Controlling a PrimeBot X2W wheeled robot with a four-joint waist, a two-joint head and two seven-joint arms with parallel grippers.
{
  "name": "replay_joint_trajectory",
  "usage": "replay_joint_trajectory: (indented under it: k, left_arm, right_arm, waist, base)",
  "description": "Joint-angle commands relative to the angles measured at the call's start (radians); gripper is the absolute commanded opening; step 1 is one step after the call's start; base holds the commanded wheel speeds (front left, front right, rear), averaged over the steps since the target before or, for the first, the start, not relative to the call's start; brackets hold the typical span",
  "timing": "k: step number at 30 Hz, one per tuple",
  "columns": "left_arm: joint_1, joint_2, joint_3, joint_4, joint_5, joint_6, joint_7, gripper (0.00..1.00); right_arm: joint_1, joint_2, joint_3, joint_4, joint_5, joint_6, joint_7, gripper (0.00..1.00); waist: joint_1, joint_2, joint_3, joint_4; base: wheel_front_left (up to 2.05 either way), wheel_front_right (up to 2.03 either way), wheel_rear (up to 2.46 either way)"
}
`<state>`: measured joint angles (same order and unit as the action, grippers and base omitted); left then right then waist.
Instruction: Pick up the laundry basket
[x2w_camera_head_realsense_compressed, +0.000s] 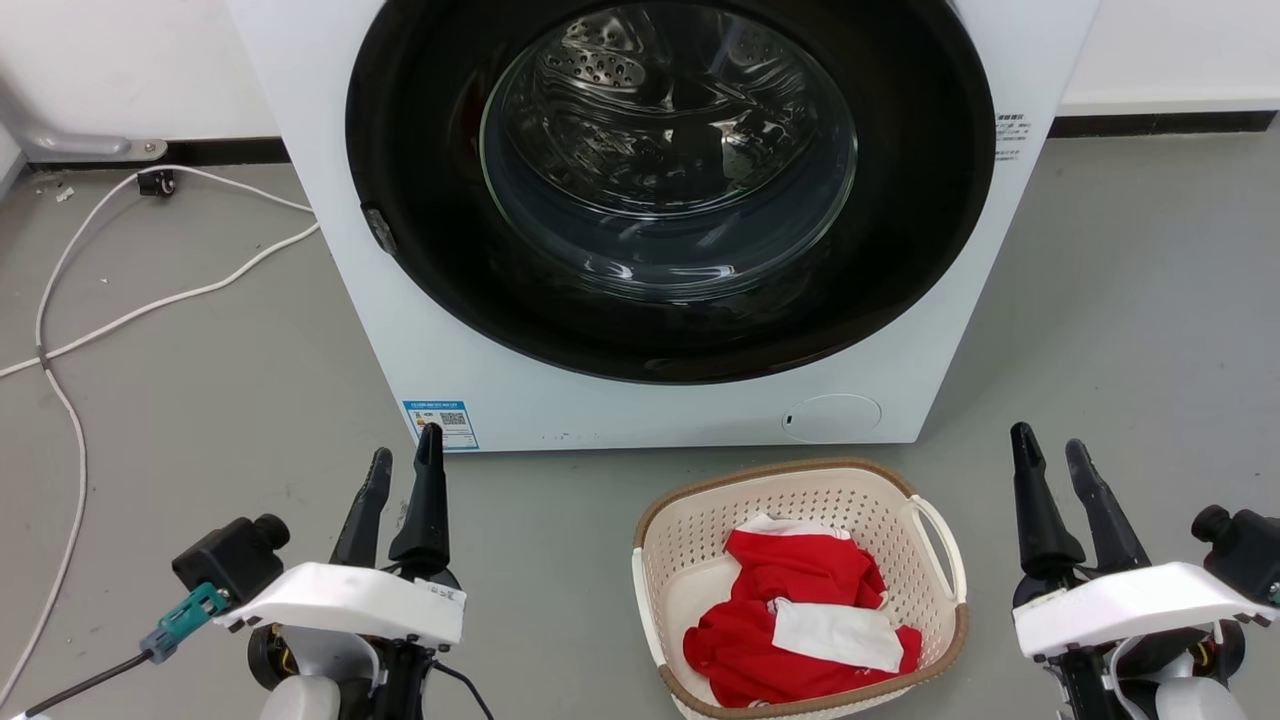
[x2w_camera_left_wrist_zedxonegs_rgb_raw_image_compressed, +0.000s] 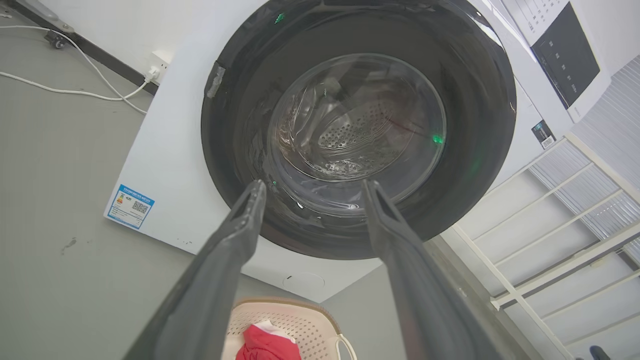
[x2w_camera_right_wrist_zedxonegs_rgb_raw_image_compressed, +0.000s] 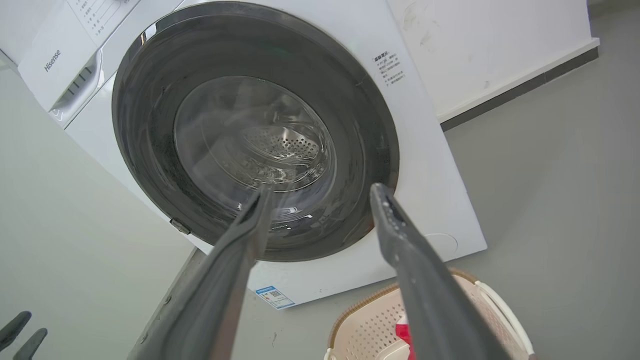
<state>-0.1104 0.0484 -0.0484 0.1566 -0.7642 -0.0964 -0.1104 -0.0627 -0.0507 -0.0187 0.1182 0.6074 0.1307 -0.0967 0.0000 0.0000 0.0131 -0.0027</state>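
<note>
Head view has the washer (x2w_camera_head_realsense_compressed: 670, 200) at the top, white with a round dark glass door; on the grey floor (x2w_camera_head_realsense_compressed: 1150, 300) just before it, under the door's right half, sits the basket (x2w_camera_head_realsense_compressed: 800, 495): cream plastic, rounded-rectangular, walls pierced with small holes, a brown woven-look rim, a cream loop handle (x2w_camera_head_realsense_compressed: 945, 545) at its right end; inside lies a crumpled red garment (x2w_camera_head_realsense_compressed: 800, 590) with a white patch (x2w_camera_head_realsense_compressed: 835, 635); the basket lies between the two grippers, nearer the right, touching neither; the left gripper (x2w_camera_head_realsense_compressed: 405, 445), at lower left, has its fingers spread and empty; the right gripper (x2w_camera_head_realsense_compressed: 1048, 438), at lower right, is likewise parted around nothing; a white cable (x2w_camera_head_realsense_compressed: 60, 400) trails over the floor at far left.
</note>
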Motion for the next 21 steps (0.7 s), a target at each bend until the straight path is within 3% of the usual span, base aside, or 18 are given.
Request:
replay_joint_trajectory:
  k: [1, 21]
  left_arm:
    - [-0.025, 0.003, -0.006, -0.007, 0.045, 0.003, -0.012, 1.00]
    - [-0.030, 0.003, -0.037, 0.044, 0.317, 0.020, -0.066, 1.00]
  right_arm:
    - [-0.003, -0.001, 0.004, -0.019, -0.047, 0.000, -0.005, 1.00]
    - [0.022, -0.001, 0.008, -0.023, -0.322, 0.000, 0.007, 1.00]
  waist:
    - [0.0000, 0.0000, -0.001, -0.001]
    - [0.0000, 0.0000, -0.005, -0.001]
  base:
    - [0.00, 0.00, 0.00]
    - [0.00, 0.00, 0.00]
